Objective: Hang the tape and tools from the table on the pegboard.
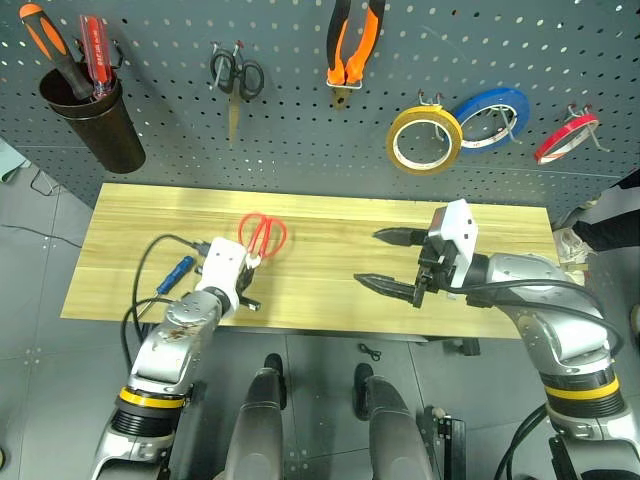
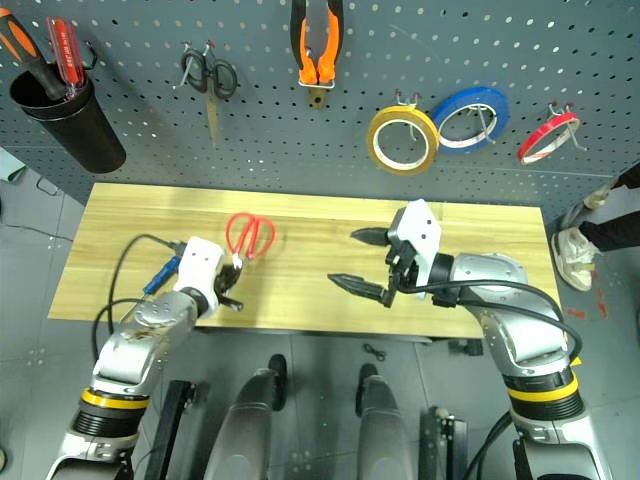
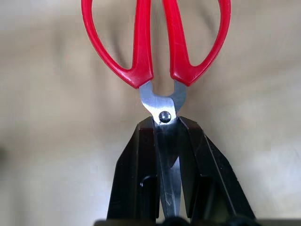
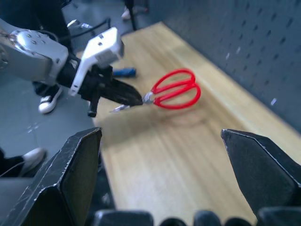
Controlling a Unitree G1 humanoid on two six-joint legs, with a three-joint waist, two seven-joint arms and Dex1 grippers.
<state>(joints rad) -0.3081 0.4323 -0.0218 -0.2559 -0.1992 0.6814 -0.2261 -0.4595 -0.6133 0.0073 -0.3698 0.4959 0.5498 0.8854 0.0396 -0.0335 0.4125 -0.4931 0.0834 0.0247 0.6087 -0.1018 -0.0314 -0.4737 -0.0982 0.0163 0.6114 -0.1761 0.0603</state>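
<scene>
From my head camera, my left gripper (image 1: 250, 278) is pinched shut on the blades of the red-handled scissors (image 1: 262, 236), whose red loops point toward the pegboard (image 1: 300, 120) while it holds them over the table (image 1: 330, 235). My right gripper (image 1: 393, 262) hangs over the table's front half with its two black fingers spread wide and nothing between them. A blue-handled screwdriver (image 1: 176, 273) lies on the table just beside my left wrist, on the side away from the scissors. On the pegboard, the orange-and-black pliers (image 1: 352, 45) hang above the scissors; the tan tape (image 1: 424, 139) hangs on a hook, overlapped by a blue roll (image 1: 492, 117), with a thin red roll (image 1: 565, 137) beyond that. Small black scissors (image 1: 235, 77) hang beside the pliers, and a dark cup (image 1: 95, 115) with two screwdrivers sits at the board's far left corner.

In my left wrist view, my fingers (image 3: 136, 174) press together on the steel blades just below the pivot screw; the red handle loops stand clear of them, over blurred pale wood.

In my right wrist view, my own fingers (image 4: 70, 183) stand far apart at either side. Between them I see my left gripper (image 4: 129, 99) holding the scissors (image 4: 176, 89) level above the table (image 4: 188, 155), their shadow on the wood below.
</scene>
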